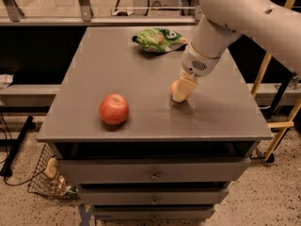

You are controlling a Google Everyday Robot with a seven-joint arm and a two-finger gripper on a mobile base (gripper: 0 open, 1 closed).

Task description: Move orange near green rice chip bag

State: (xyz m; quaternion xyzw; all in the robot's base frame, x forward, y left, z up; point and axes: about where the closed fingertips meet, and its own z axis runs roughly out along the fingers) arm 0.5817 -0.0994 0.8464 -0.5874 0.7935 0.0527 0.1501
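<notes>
Orange (174,86) partly behind claw (180,96) — green rice chip bag (157,39) apart.

cabinet (117,65): grey, flat top | drawers (117,171): stacked in front | floor (268,197): pale, speckled | basket (42,182): wire, floor left of cabinet | rail (94,20): metal, behind | frame (287,95): wooden, right | gripper (181,93): low over cabinet top, right of centre
</notes>
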